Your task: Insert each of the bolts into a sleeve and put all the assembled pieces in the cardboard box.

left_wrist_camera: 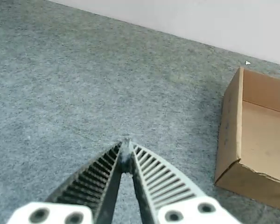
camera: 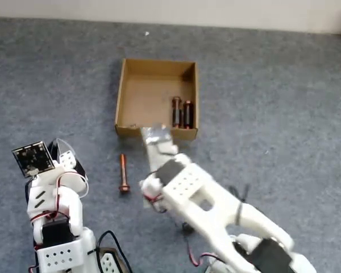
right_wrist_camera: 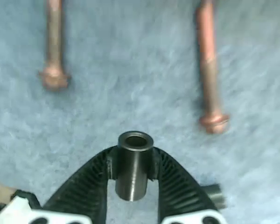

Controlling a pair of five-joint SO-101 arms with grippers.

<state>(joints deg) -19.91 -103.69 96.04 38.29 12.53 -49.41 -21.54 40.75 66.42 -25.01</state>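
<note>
Clenched, empty left claw (left_wrist_camera: 126,149) over grey desk (camera: 273,85). Next, bolt (camera: 123,172) flat on desk nr front-left corner of cardboard box (camera: 148,96). Then right claw (right_wrist_camera: 134,155) w/ sleeve (right_wrist_camera: 133,177) gripped betw. fingers, low over desk a short way in front of box. 2 assembled pcs (camera: 182,112) inside box, by right wall.

No text, number or sign can be read. The cardboard box (camera: 123,96) shows no readable print on its walls. The dark circuit board (camera: 33,158) on top of an arm carries pale specks, which are too small to make out.
</note>
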